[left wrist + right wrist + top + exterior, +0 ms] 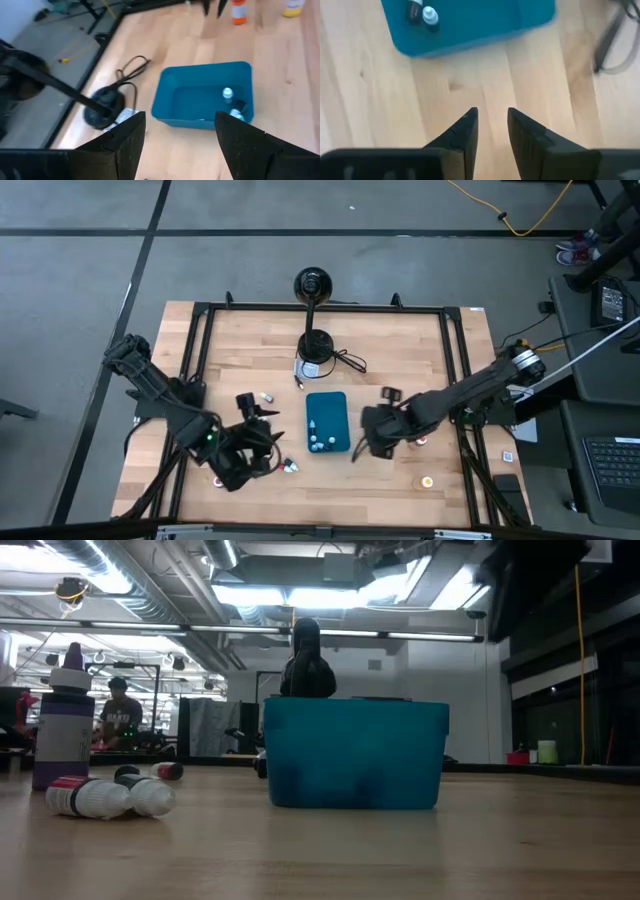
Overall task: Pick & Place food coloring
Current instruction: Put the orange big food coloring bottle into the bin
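The teal tray (327, 415) stands at the table's middle with a few food coloring bottles (319, 443) lying at its near end; the left wrist view shows these bottles (228, 94) inside. More bottles lie loose on the wood: one near the left arm (290, 467), a white one (265, 396), an orange-capped one (427, 481). My left gripper (180, 130) hovers open just left of the tray, pointing at it, nothing between its fingers. My right gripper (492, 117) hangs over bare wood right of the tray, fingers narrowly apart, holding nothing.
A black camera stand (316, 345) with its cable sits behind the tray. In the low view two bottles (110, 798) lie left of the tray (355, 755), beside an upright purple-labelled bottle (62, 725). Black frame rails (320, 308) border the table.
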Motion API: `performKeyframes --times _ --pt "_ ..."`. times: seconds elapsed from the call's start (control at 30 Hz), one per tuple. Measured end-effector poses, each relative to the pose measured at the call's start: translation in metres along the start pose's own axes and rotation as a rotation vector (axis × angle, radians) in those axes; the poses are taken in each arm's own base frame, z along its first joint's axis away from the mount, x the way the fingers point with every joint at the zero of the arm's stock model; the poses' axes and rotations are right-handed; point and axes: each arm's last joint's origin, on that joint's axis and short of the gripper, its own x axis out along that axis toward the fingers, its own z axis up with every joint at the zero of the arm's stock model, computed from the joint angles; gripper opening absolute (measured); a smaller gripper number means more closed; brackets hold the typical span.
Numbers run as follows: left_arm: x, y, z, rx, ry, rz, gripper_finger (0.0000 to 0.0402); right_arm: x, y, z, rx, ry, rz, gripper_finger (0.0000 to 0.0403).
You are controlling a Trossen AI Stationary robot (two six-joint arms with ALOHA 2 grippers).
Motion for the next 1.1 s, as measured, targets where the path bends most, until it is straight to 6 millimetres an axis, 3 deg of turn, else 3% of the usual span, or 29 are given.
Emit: performKeyframes --times 0.27,0.47,0.73,0.93,1.1 --pt "-0.014 -0.006 -0.007 -0.049 -0.041 0.009 0.0232 -0.059 -0.011 -0.025 0.123 -0.108 0.113 0.0109" --pt "-0.017 -0.008 -0.009 -0.077 -0.037 -0.014 0.0231 -0.083 -0.018 -0.042 0.233 -0.087 0.189 0.0148" --pt "-0.018 -0.009 -0.010 -0.121 -0.018 -0.036 0.0231 -0.091 -0.014 -0.063 0.236 0.054 0.224 0.0216" --pt "-0.017 -0.011 -0.010 -0.123 -0.011 -0.037 0.0231 -0.087 -0.002 -0.076 0.158 0.041 0.177 0.0221" --pt "-0.016 -0.012 -0.011 -0.127 0.003 -0.050 0.0231 -0.070 0.003 -0.096 0.130 0.059 0.103 0.0215"
